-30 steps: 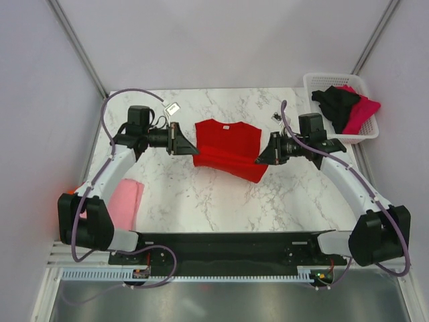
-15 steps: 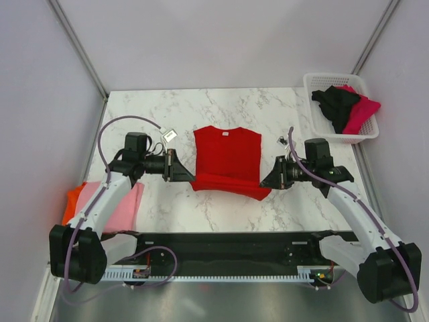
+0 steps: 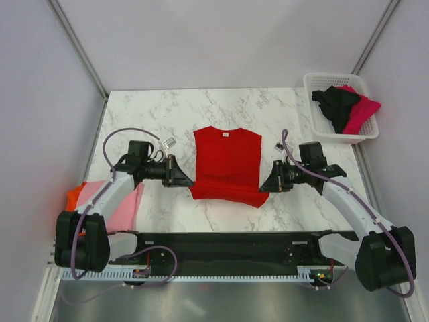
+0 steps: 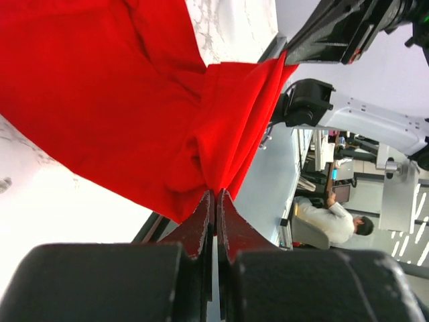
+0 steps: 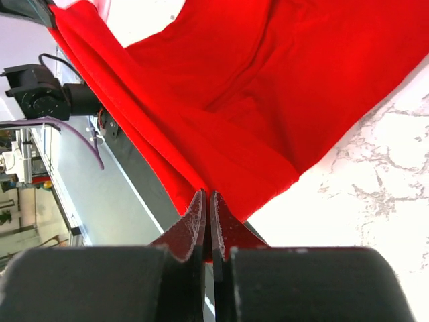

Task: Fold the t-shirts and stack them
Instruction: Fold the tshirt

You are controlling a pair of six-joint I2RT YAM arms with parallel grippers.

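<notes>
A bright red t-shirt lies in the middle of the marble table, its collar end far and its near edge lifted. My left gripper is shut on the shirt's near left corner. My right gripper is shut on the near right corner. The near edge hangs stretched between the two grippers. A light pink t-shirt lies folded at the table's left edge on top of an orange one. A black t-shirt and a magenta t-shirt lie in the basket.
A white plastic lattice basket stands at the far right corner. A small white tag is part of my left gripper and a small dark object is part of my right gripper. Grey walls enclose the table.
Both grippers have moved toward the near edge of the table, dragging the red shirt's held edge with them. The shirt now lies longer and flatter.
</notes>
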